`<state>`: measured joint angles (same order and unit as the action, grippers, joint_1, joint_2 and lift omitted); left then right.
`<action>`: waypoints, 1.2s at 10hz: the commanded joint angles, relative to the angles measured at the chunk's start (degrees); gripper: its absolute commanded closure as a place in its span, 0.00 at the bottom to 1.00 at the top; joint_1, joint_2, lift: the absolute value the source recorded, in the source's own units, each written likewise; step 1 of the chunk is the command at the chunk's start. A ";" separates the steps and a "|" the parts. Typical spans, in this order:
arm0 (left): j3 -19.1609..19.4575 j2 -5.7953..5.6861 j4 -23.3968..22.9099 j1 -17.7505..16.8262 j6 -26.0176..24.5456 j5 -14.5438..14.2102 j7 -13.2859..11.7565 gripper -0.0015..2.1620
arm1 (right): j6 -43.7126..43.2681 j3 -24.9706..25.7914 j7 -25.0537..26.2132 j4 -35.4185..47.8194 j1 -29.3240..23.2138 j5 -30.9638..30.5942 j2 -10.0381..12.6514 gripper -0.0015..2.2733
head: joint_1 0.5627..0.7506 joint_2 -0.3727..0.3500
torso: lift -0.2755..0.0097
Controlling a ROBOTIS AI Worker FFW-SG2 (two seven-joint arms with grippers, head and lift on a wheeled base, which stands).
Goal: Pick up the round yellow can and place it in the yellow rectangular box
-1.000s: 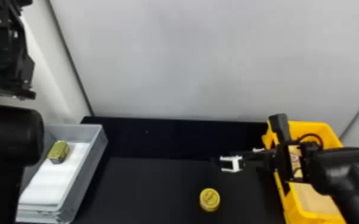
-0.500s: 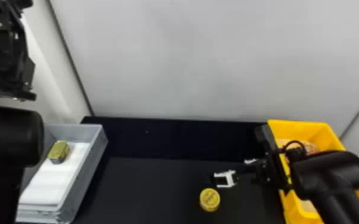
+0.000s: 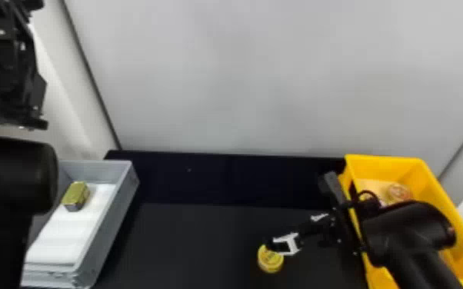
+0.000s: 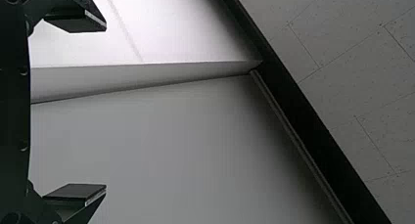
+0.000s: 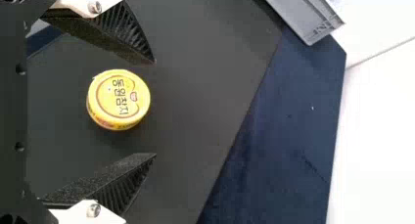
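In the head view the round yellow can (image 3: 270, 259) stands on the black table, partly covered by a finger of my right gripper (image 3: 292, 234). The right wrist view has the yellow can (image 5: 119, 100) between the spread fingers of my right gripper (image 5: 155, 109), with a gap on both sides. The yellow rectangular box (image 3: 440, 192) is at the right, partly behind the right arm. My left arm is parked at the left edge of the head view (image 3: 7, 77); in the left wrist view the left gripper (image 4: 106, 108) is open, with nothing between its fingers.
A grey bin (image 3: 105, 226) at the left holds a gold rectangular can (image 3: 75, 196) on a white sheet (image 3: 63, 230). Inside the yellow box lies a round pinkish item (image 3: 399, 192). A pale wall (image 3: 265, 77) rises behind the table.
My right gripper has come nearer the front of the table, from behind and to the right of the can to right over it. The can and the left arm have kept their places.
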<state>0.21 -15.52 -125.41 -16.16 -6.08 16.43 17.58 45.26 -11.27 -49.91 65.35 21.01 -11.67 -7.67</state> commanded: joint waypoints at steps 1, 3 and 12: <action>-0.12 -0.13 0.16 0.16 0.10 0.00 0.00 0.05 | -2.17 0.19 0.49 -2.86 0.26 -1.08 0.64 0.05 | 0.53 0.59 | 0.93; -0.12 -0.40 0.07 0.16 0.27 0.00 0.00 0.05 | -3.84 0.10 0.93 -5.76 0.70 -1.52 1.35 0.06 | 0.53 0.59 | 0.93; -0.12 -0.31 0.07 0.16 0.36 0.00 0.00 0.06 | -3.58 0.19 0.40 -9.19 -1.15 -3.54 1.08 0.06 | 0.53 0.59 | 0.93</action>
<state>0.15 -15.78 -125.28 -15.92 -5.71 16.44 17.58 41.50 -11.16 -49.39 56.04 20.23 -15.22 -6.59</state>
